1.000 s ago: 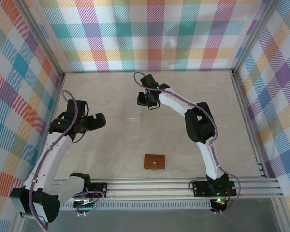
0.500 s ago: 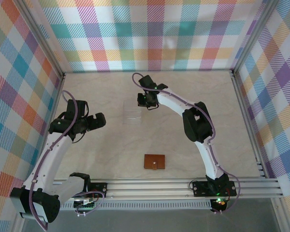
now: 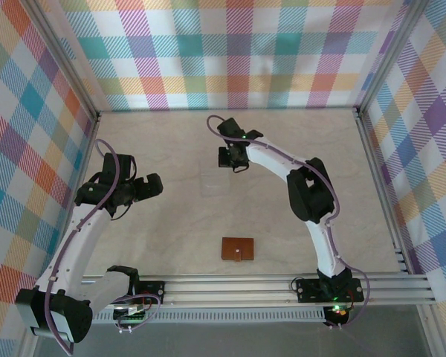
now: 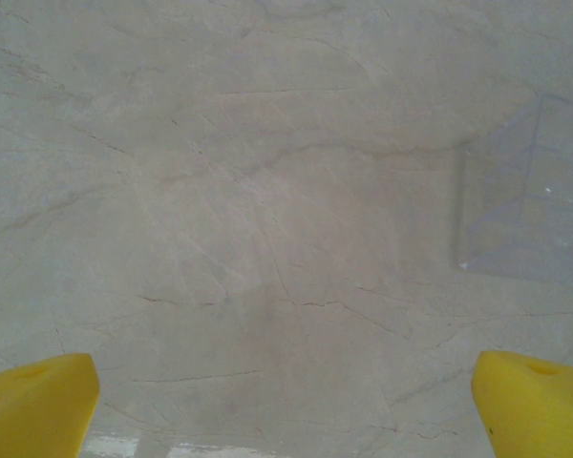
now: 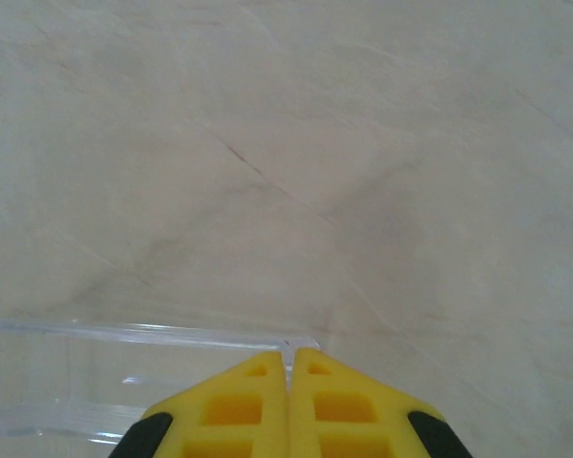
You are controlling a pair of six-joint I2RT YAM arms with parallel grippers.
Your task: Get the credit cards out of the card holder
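Distance is your problem here: the card holder (image 3: 238, 248) lies shut and flat near the front edge of the table (image 3: 171, 223), between the two arm bases, its snap tab toward the bases. Both claws are well apart from it. I judge the credit cards are tucked inside the folded holder.

Your right gripper (image 5: 288, 382) has its yellow fingers pressed together, tips right at the corner of the clear tray (image 5: 124, 334). Whether a sliver of tray wall is pinched between them I cannot tell. Your left gripper (image 4: 286, 405) hangs over bare table with its fingers spread wide, holding nothing, the tray off to its right.

To do this step well, bring the spread left claw down to pin one side of the card holder, then use the right to catch the snap tab and lift the flap. Come in low and slow: the holder looks thin and lies flat on the surface, so a steep approach will likely just push it along.
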